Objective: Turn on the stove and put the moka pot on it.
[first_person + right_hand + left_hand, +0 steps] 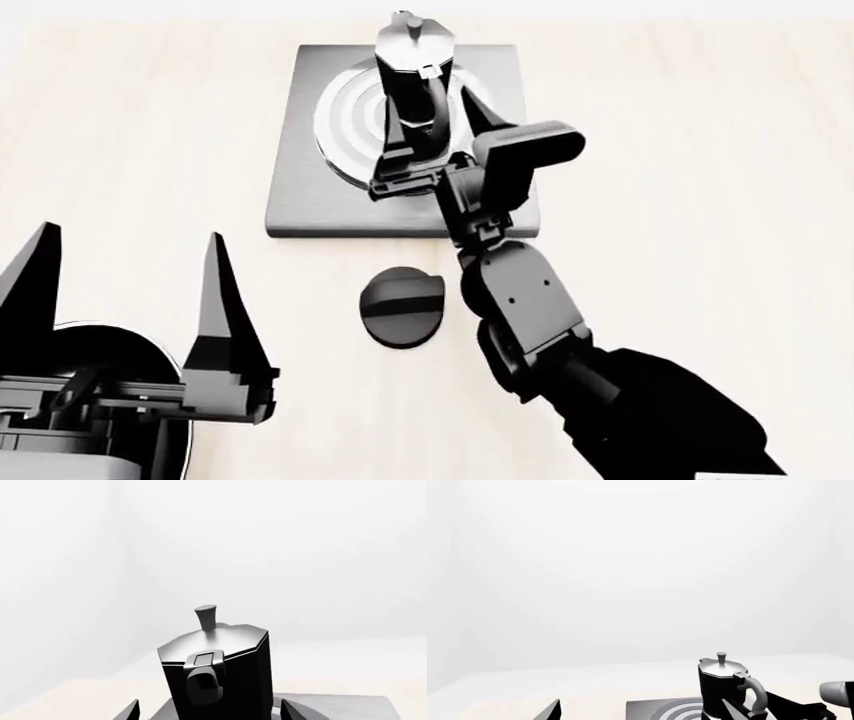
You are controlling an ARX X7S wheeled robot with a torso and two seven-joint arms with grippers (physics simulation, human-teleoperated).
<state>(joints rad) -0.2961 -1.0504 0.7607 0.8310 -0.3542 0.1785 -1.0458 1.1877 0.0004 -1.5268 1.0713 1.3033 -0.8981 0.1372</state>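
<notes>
The moka pot (407, 60) stands upright on the ringed burner (344, 120) of the grey stove plate (300, 195). Its handle faces my right gripper (434, 115), which is open with one finger on each side of the pot's lower body and a small gap on both sides. In the right wrist view the pot (217, 670) fills the space between the fingertips (130, 712). The round black knob (403, 305) lies on the table in front of the plate. My left gripper (131, 240) is open and empty at the near left. The left wrist view shows the pot (724, 685) and stove (657, 710).
A round black pan (114, 345) lies under my left gripper, mostly hidden by it. The light wooden table (694, 200) spreads around the stove. My right arm (534, 310) reaches over the table just right of the knob.
</notes>
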